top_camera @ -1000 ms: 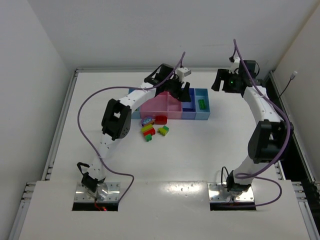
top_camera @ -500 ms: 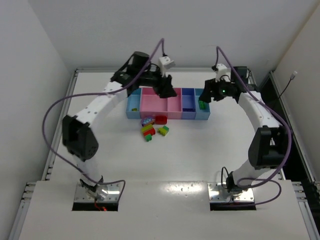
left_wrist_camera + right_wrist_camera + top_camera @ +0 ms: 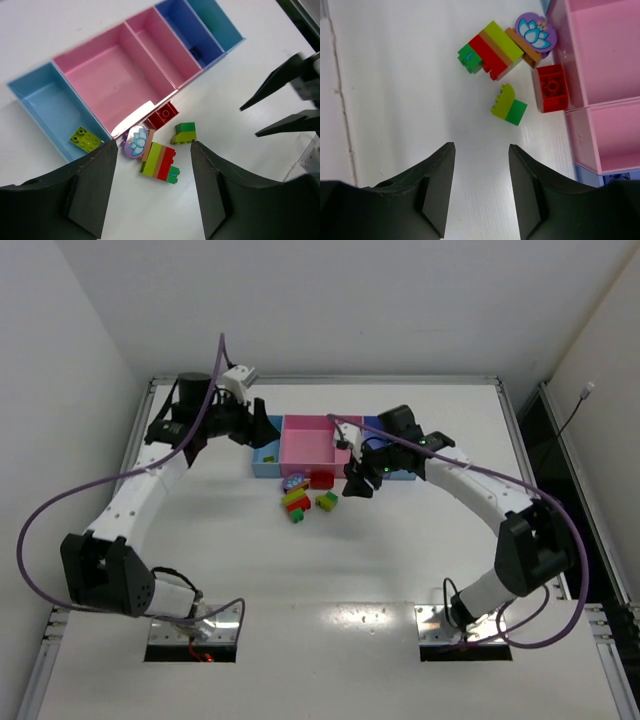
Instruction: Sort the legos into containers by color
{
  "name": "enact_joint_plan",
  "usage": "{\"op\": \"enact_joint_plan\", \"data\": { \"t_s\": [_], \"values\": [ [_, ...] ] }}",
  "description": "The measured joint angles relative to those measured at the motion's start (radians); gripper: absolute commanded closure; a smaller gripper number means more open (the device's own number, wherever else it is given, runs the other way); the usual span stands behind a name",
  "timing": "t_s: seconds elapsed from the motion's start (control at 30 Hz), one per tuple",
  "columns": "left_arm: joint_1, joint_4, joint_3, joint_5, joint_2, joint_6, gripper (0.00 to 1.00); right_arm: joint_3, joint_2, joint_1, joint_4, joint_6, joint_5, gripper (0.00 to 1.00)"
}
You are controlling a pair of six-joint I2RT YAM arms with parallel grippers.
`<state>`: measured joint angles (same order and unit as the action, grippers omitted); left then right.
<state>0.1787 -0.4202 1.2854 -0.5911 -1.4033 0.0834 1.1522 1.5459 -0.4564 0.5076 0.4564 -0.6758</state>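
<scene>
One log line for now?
left gripper open, empty; right gripper open, empty; lime plastic brick in light-blue end bin; red plastic brick beside pink bin

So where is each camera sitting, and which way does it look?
Top external: high up behind the robot, looking down on the table, containers and legos; the left arm and right arm both show.
Left wrist: on the left arm, looking down at the containers and legos; the left fingers fill the bottom.
Right wrist: on the right arm, looking down at the loose legos; the right fingers show at the bottom.
Shared: the red brick beside the pink bin appears in all three.
</scene>
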Motion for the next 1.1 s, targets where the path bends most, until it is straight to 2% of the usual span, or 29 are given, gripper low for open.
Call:
{"op": "enact_joint_plan", "data": {
  "t_s": [0.13,0.23,0.47,0.6,0.67,1.1],
  "values": [
    [-0.030,0.021,-0.015,0.017,0.108,-0.001,0.33,-0.019,0.054,-0.037,-0.010,0.078,0.031,0.52],
    [-0.053,0.040,-0.015,0.023,0.130,0.000,0.33,-0.020,0.114,-0.064,-0.030,0.111,0.068,0.55],
    [-0.056,0.043,-0.015,0.027,0.066,-0.001,0.33,0.029,0.236,-0.097,-0.057,0.166,0.120,0.55],
    [-0.058,0.045,-0.015,0.025,0.016,0.000,0.33,0.113,0.311,-0.100,-0.064,0.180,0.148,0.44],
    [-0.061,0.051,-0.015,0.021,0.006,0.000,0.33,0.138,0.329,-0.101,-0.086,0.182,0.161,0.43],
    [-0.082,0.078,-0.015,-0.009,-0.037,0.000,0.33,0.194,0.401,-0.106,-0.156,0.180,0.225,0.43]
  ]
}}
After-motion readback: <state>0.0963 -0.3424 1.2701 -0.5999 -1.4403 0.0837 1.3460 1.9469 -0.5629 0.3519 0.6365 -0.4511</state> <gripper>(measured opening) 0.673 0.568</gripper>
